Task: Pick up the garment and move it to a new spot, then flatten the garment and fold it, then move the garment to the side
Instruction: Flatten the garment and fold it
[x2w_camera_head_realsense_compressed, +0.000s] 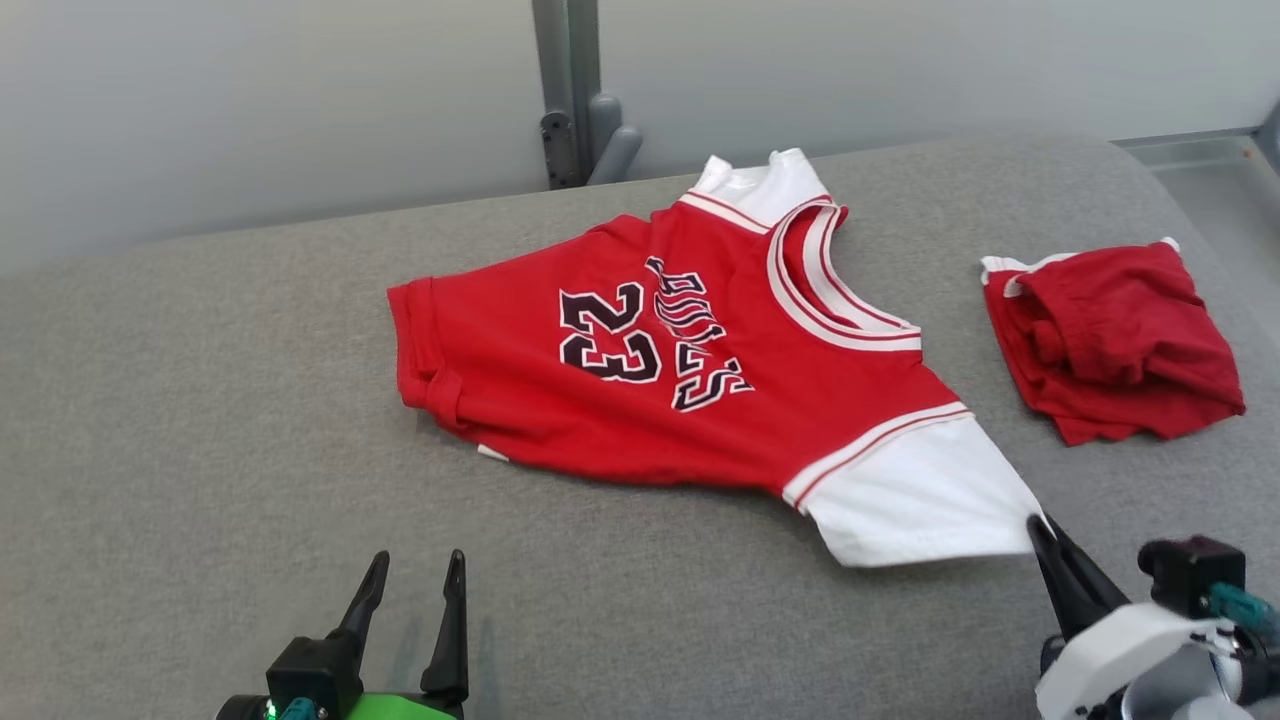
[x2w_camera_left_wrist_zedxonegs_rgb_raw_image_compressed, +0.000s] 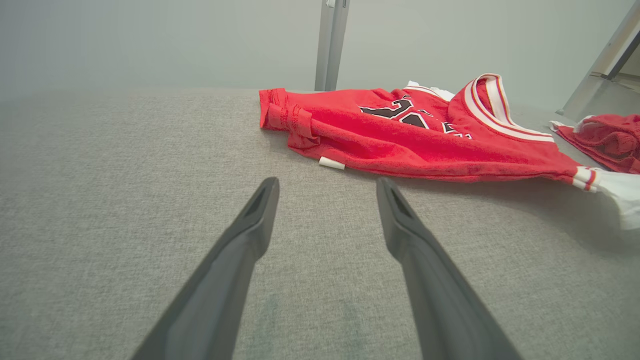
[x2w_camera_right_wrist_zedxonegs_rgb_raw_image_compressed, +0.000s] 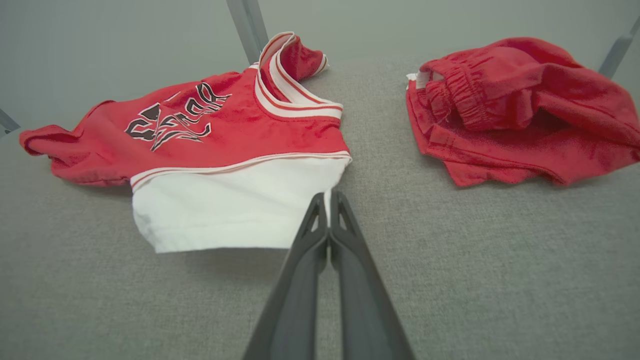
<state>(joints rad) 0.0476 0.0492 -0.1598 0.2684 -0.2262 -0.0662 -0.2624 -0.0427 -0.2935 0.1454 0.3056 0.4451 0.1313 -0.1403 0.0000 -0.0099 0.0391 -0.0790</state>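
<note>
The garment (x2w_camera_head_realsense_compressed: 660, 370) is a red jersey with a black "23", white sleeves and a striped collar, spread on the grey padded surface (x2w_camera_head_realsense_compressed: 200, 400). My right gripper (x2w_camera_head_realsense_compressed: 1036, 524) is shut on the near corner of its white sleeve (x2w_camera_head_realsense_compressed: 920, 500). In the right wrist view the closed fingertips (x2w_camera_right_wrist_zedxonegs_rgb_raw_image_compressed: 327, 197) pinch the edge of that white sleeve (x2w_camera_right_wrist_zedxonegs_rgb_raw_image_compressed: 235, 205), which lifts slightly off the surface. My left gripper (x2w_camera_head_realsense_compressed: 415, 570) stands open over bare surface, short of the jersey's hem. The left wrist view shows the left gripper (x2w_camera_left_wrist_zedxonegs_rgb_raw_image_compressed: 327, 186) apart from the rolled hem (x2w_camera_left_wrist_zedxonegs_rgb_raw_image_compressed: 290, 120).
A crumpled pair of red shorts (x2w_camera_head_realsense_compressed: 1110, 340) lies right of the jersey, also seen close by as red shorts (x2w_camera_right_wrist_zedxonegs_rgb_raw_image_compressed: 520, 110). A grey post (x2w_camera_head_realsense_compressed: 570, 90) stands at the back against the pale wall. The surface drops away at the far right edge (x2w_camera_head_realsense_compressed: 1200, 190).
</note>
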